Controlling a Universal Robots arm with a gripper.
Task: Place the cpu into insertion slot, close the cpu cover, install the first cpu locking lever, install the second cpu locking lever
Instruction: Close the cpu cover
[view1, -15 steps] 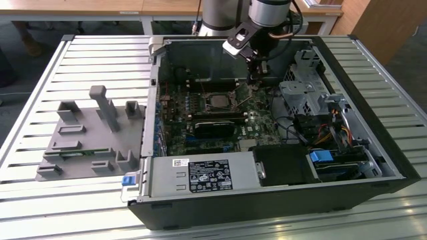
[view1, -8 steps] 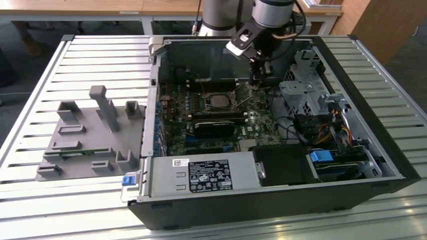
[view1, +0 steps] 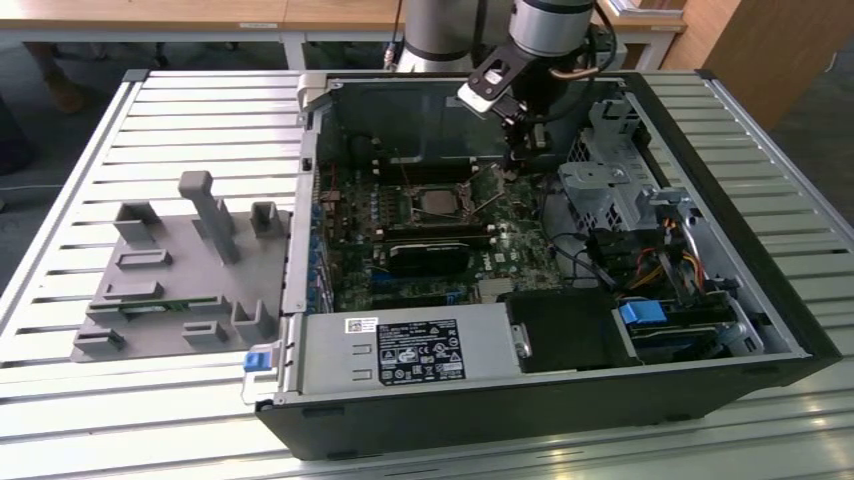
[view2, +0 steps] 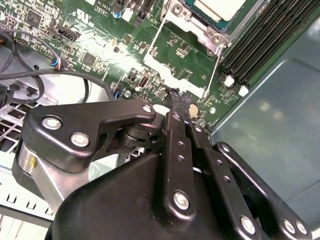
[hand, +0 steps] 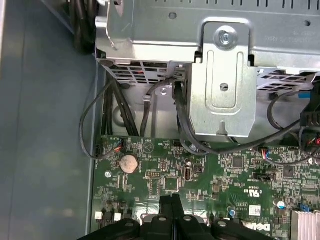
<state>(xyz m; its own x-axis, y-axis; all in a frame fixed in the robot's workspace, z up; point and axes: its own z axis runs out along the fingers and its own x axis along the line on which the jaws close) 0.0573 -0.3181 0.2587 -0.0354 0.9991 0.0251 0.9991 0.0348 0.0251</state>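
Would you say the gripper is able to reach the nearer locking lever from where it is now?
Probably yes. The gripper, fingers shut, hovers low over the motherboard with its tip close beside the free end of the lever, and nothing stands between them.

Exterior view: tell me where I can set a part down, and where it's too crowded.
Free: the slatted table between the grey fixture and its far edge, and the slats between fixture and near edge. Crowded: inside the computer case, where the pincer hangs over the circuit board beside cables and a metal cage.
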